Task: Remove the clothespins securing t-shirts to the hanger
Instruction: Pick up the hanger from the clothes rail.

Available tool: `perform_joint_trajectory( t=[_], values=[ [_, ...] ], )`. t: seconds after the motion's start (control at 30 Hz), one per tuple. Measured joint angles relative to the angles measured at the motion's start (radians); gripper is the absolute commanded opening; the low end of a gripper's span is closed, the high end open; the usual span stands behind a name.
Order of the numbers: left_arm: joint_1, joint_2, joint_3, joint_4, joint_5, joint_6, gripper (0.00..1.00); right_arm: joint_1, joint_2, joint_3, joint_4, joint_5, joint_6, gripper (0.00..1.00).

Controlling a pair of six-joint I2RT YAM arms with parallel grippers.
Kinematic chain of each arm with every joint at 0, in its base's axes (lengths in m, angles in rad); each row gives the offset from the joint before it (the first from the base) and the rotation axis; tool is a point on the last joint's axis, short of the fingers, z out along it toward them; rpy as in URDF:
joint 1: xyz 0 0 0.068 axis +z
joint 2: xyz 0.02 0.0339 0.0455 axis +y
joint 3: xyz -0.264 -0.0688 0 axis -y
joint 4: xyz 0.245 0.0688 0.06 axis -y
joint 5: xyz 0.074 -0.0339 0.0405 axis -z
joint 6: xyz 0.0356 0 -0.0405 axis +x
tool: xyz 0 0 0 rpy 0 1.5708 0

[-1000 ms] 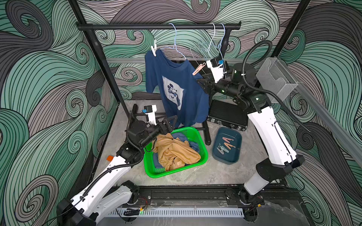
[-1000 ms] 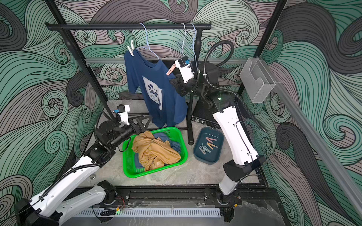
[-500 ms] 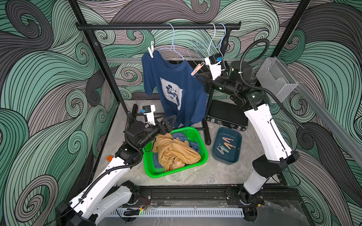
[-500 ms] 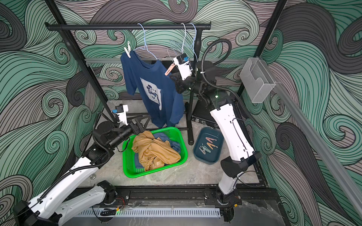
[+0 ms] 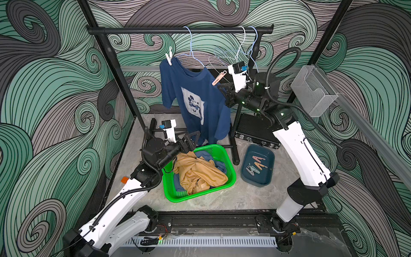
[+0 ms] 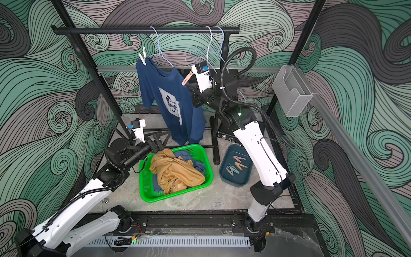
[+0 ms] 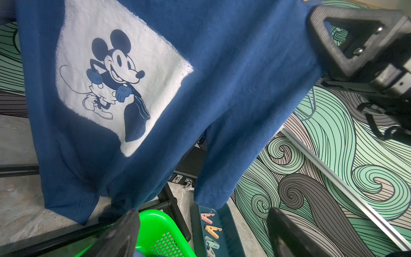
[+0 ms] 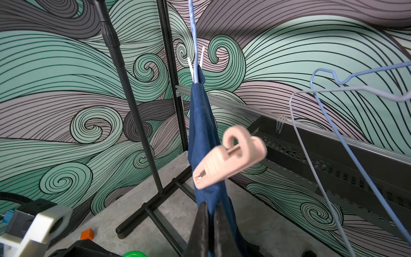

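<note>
Navy tee (image 5: 178, 86) in R gripper (image 8: 211, 207); peach peg (image 8: 229, 158) on

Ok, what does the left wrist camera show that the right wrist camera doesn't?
Only the left wrist view: the mouse print on the navy shirt, and the dark tray with loose clothespins in it. Only the right wrist view: the peach clothespin clipped on the shirt's edge, the white clothespin at its far shoulder, two bare wire hangers, and the right fingers closed on the fabric. Both: the navy shirt itself.
</note>
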Motion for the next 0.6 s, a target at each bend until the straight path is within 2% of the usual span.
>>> perform_joint_trajectory(
  t=[0.43,0.6],
  values=[
    [0.000,0.000,0.000,-0.002,0.000,0.001,0.89,0.005,-0.082,-0.020,0.087,0.079,0.068,0.00],
    [0.003,-0.003,0.000,-0.015,0.000,0.006,0.89,0.005,-0.178,-0.140,0.088,0.079,0.068,0.00]
  ],
)
